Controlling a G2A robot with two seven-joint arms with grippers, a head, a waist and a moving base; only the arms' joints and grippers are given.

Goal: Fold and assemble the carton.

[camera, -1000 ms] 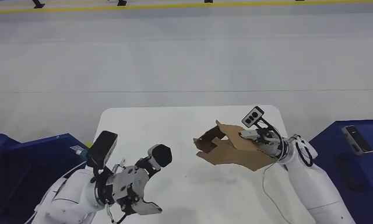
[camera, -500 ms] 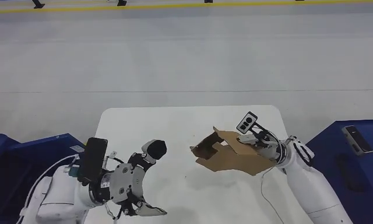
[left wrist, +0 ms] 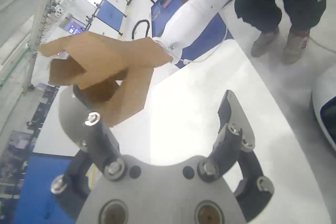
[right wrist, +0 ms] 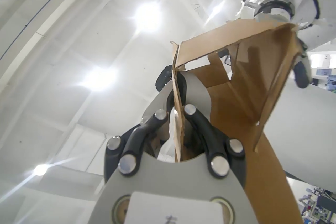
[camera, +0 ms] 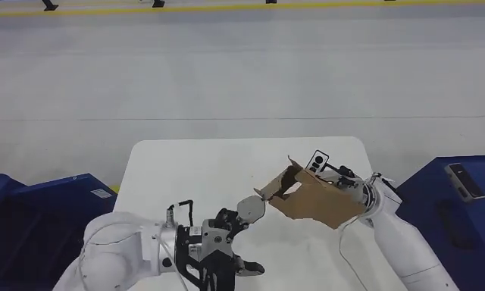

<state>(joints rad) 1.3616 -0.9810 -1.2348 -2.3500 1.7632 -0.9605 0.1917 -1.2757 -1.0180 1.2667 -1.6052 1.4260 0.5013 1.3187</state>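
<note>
A brown cardboard carton, partly unfolded with loose flaps, is held above the right side of the white table. My right gripper is shut on one of its walls; in the right wrist view the cardboard edge runs between the closed fingers, and the carton opens out beyond. My left gripper is open just left of the carton. One of its fingers lies against a hanging flap of the carton, the other finger stands apart over bare table.
Blue bins or stands flank the table on the left and right. The grey floor stretches beyond the table's far edge. The table's left and far parts are bare.
My left arm has swung right across the table, bringing its open gripper up to the carton's left flap. The right gripper has tilted and shifted the carton slightly.
</note>
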